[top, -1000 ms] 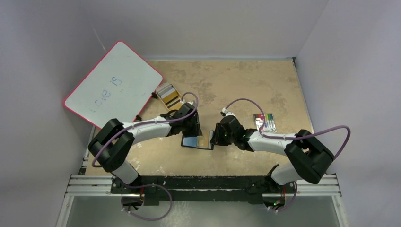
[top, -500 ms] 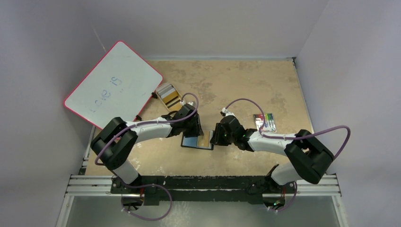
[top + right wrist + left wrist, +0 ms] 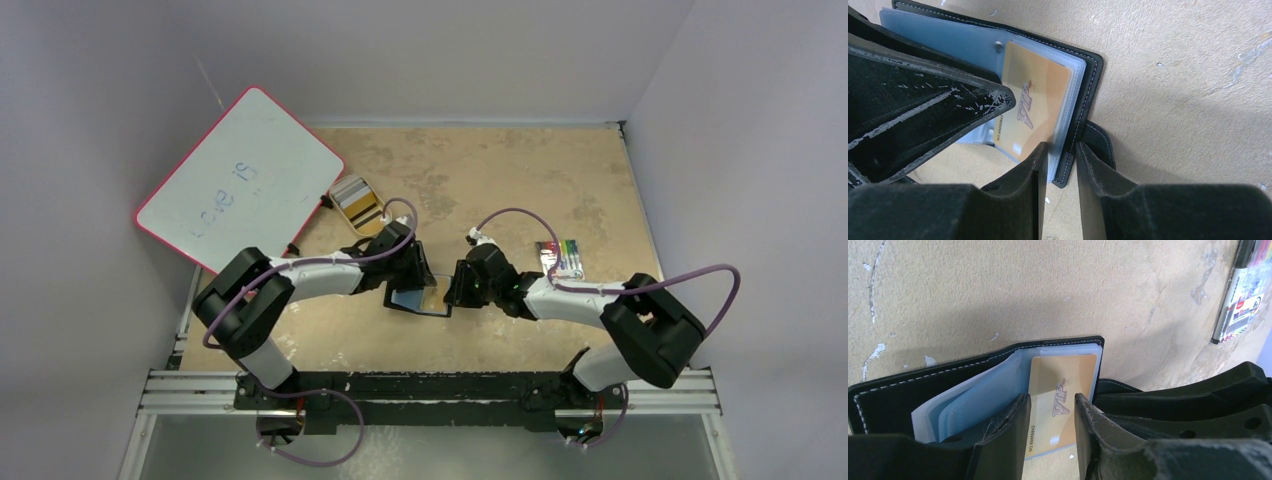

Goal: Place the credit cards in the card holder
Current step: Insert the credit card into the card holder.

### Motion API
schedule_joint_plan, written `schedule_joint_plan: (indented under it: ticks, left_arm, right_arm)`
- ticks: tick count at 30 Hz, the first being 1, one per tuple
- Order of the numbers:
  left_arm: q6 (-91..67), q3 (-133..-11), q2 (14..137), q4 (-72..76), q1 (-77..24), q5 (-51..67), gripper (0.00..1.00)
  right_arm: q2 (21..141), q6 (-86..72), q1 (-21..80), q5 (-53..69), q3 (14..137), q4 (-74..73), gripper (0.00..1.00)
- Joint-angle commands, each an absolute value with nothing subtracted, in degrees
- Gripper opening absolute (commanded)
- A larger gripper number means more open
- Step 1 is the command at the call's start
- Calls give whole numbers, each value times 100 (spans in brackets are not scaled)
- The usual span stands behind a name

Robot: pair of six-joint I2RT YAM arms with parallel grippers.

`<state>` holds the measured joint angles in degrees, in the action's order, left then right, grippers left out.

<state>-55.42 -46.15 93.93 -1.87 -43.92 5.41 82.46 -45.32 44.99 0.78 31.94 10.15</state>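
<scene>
The black card holder (image 3: 405, 300) lies open on the table between both grippers, its blue inner sleeves up. A gold VIP credit card (image 3: 1063, 385) sits inside a clear sleeve. My left gripper (image 3: 1052, 402) is open, its fingers straddling the card from above. My right gripper (image 3: 1062, 150) is shut on the card holder's right edge (image 3: 1088, 95), beside the snap tab (image 3: 1100, 145). The same card shows in the right wrist view (image 3: 1035, 105). A basket of several cards stands at the back left.
A pink-edged whiteboard (image 3: 240, 180) leans at the back left, close to the basket of cards. A multicoloured marker pack (image 3: 562, 258) lies to the right, and shows in the left wrist view (image 3: 1243, 290). Walls close in on three sides.
My left gripper has shifted slightly toward the near side over the card holder, and its left flap has moved a little. The right arm holds still.
</scene>
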Motion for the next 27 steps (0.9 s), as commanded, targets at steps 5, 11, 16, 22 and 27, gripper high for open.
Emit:
schedule_joint_plan:
  ticks: [5, 11, 16, 22, 27]
  left_arm:
    - [-6128, -4272, 9127, 944, -4482, 1199, 37]
    - [-5920, -4437, 8821, 620, -4482, 1093, 37]
    - [-5253, -4898, 8462, -312, -4474, 654, 38]
    - [-4332, -5525, 8327, -1645, -4236, 0, 39]
    - [-2925, -6525, 8506, -2822, -3609, -945, 39]
  right_arm:
    - [8383, -4451, 4532, 72, 3254, 1272, 30]
    - [8120, -4386, 4534, 13, 3338, 1053, 32]
    - [7572, -4387, 4534, 67, 3404, 864, 39]
    - [6971, -4330, 4530, -90, 3559, 553, 50]
    - [6423, -4182, 4529, -180, 3730, 306, 62]
